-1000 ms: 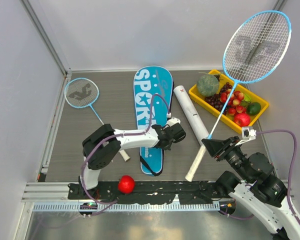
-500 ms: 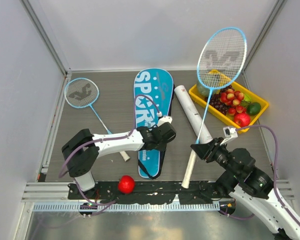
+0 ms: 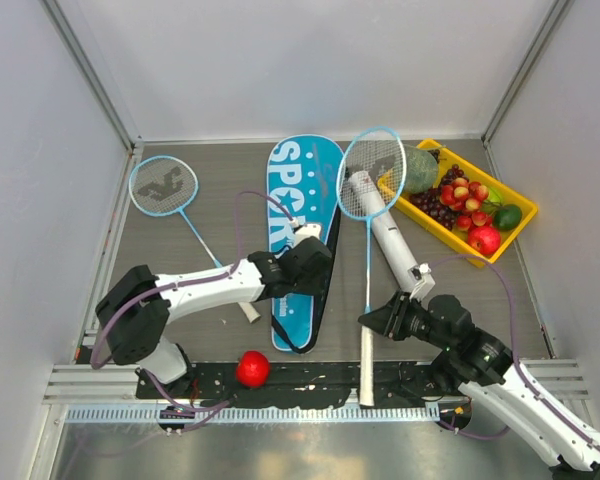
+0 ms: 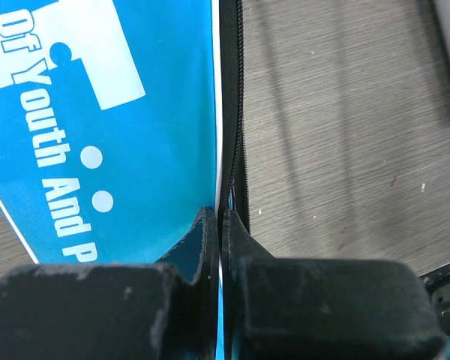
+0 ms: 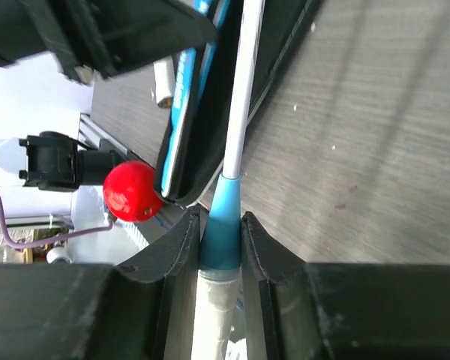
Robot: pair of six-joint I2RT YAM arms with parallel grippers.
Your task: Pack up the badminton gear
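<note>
We have swung the light-blue-framed racket with the white handle (image 3: 368, 262) down from high above the yellow tray of fruit (image 3: 528, 212), so its head now sits over the far end of the white cardboard tube (image 3: 390, 235), and our right end effector (image 5: 220, 225), clamped on its handle, has shifted left. Our left end effector (image 4: 221, 225), pinching the right edge of the long blue "SPORT" racket cover (image 3: 300, 190), has risen a little and turned, its elbow swinging outward.
</note>
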